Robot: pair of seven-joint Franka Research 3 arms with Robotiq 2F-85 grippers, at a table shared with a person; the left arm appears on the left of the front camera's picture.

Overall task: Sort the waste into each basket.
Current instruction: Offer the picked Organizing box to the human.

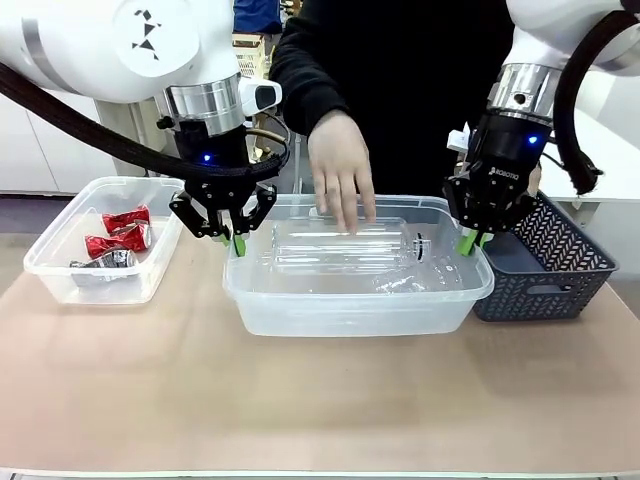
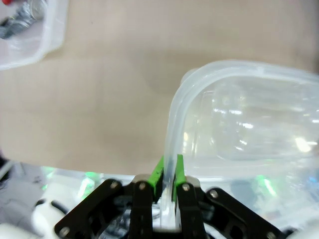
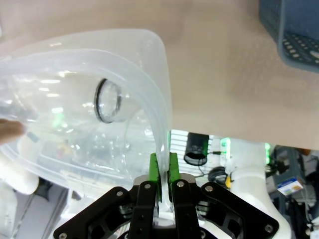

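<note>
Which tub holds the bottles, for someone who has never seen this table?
Start at the table's middle, between the two arms. The big clear tub there has a clear bottle lying in it, under the person's hand. The smaller tub to the robot's left holds red cans, and the basket is dark.

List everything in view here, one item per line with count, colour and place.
large tub: one, clear, middle of the table, held at both end rims.
plastic bottles: clear, lying in the large tub; exact count hard to tell, at least one big one with a dark neck ring.
small tub: one, clear, on the table at the robot's left.
crushed cans: about three, red and silver, inside the small tub.
woven basket: one, dark grey, on the table at the robot's right.
table: one, light wood tone.
person's hand: one, reaching down onto the bottle in the large tub.
left gripper: black with green pads, shut on the large tub's rim.
right gripper: the same, shut on the opposite rim.
</note>
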